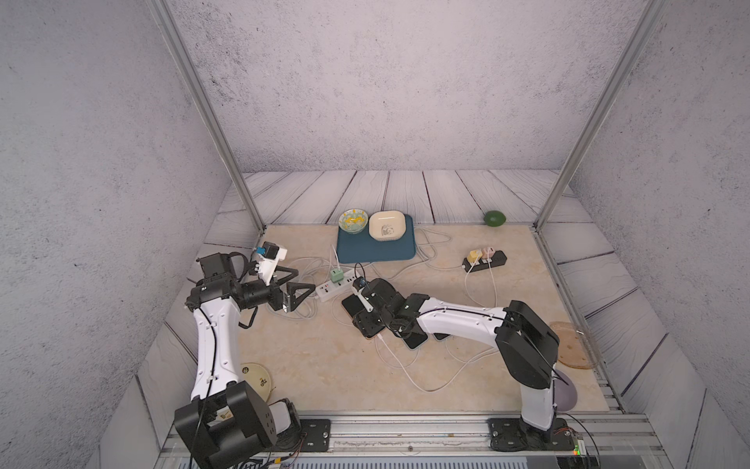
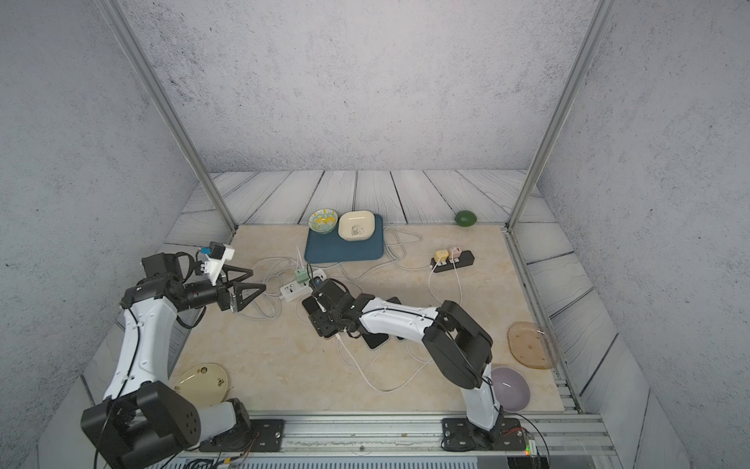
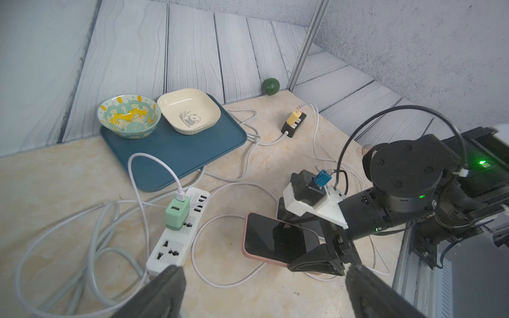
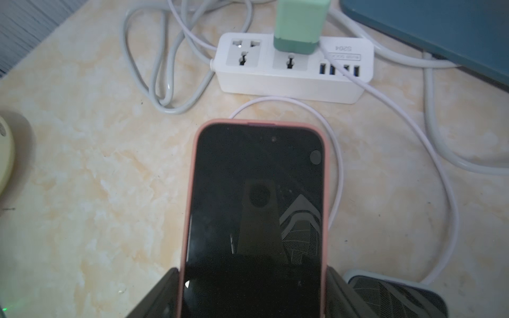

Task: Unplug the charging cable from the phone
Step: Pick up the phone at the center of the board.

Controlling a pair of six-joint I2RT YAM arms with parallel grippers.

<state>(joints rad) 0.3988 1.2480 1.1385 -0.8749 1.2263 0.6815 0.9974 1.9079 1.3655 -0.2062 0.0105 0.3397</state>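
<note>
Marbled tabletop (image 1: 324,365), pink-cased phone (image 4: 256,206) clamped by its sides in right gripper (image 4: 253,275), left gripper (image 1: 305,280) wide open, apart

Bare marble tabletop (image 1: 324,365) lies open toward the front edge, while the white power strip (image 4: 292,77) (a green charger (image 4: 301,24) standing on it), looped grey cables (image 4: 170,111) and the pink-cased phone (image 4: 256,192) crowd the middle.

phone (image 4: 256,192) before power strip (image 4: 275,85) | tray (image 3: 176,154) behind power strip | bowl (image 3: 129,117), dish (image 3: 190,110) on tray
</note>
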